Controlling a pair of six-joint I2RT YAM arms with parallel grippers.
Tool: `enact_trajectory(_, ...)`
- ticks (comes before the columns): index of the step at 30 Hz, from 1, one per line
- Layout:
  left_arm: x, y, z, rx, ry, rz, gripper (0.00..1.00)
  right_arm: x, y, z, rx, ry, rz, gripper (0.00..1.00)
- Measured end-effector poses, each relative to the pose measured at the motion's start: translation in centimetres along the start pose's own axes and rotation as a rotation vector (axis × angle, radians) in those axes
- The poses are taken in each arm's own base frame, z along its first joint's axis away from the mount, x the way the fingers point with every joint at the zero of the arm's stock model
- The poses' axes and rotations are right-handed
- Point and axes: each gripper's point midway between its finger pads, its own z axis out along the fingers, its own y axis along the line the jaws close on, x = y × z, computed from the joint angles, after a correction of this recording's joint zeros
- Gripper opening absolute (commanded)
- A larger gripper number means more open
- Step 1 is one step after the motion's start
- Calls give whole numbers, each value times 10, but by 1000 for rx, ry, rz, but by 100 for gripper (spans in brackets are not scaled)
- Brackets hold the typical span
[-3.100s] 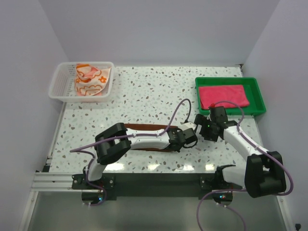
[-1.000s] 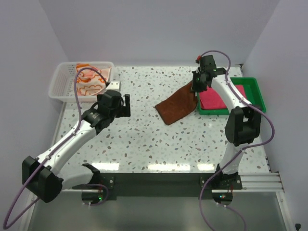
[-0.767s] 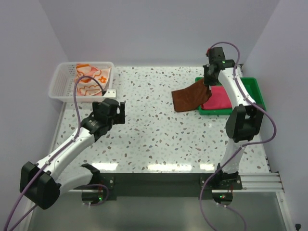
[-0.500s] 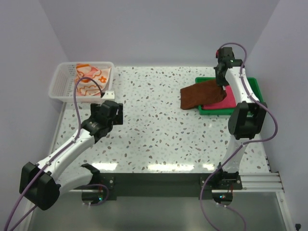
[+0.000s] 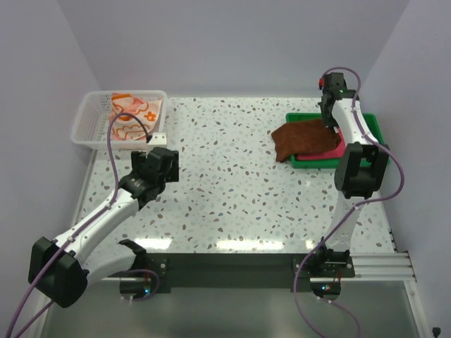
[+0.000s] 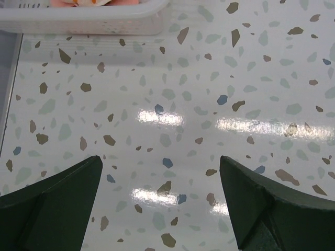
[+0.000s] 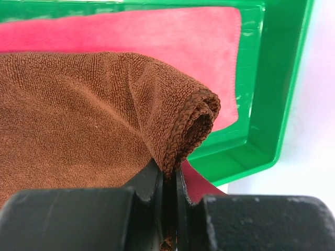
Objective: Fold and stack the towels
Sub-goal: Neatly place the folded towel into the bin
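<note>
My right gripper (image 5: 330,118) (image 7: 168,177) is shut on a folded edge of the dark brown towel (image 5: 301,137) (image 7: 78,120). The towel hangs over the green tray (image 5: 375,139) (image 7: 277,78), and its left end reaches past the tray's left rim above the table. Under it in the tray lies the hot pink towel (image 5: 327,151) (image 7: 157,36), folded flat. A white towel with orange flowers (image 5: 132,116) lies crumpled in the white basket (image 5: 88,123) at the far left. My left gripper (image 5: 163,149) (image 6: 159,159) hovers open over bare table just in front of the basket, nothing between its fingers.
The basket's near wall (image 6: 84,18) runs along the top of the left wrist view. The table's left edge (image 6: 8,94) is close to the left gripper. Purple walls close in the back and both sides.
The right gripper has carried the brown towel rightward from mid-table to over the green tray. The left arm has moved toward the basket and opened.
</note>
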Motion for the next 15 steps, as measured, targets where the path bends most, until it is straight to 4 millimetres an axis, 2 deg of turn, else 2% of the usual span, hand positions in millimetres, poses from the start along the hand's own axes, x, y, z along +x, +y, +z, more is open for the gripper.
enact_trajectory(15,4,-1,4,-9,15,12,100,-8,-19,11,61,-31,7,0)
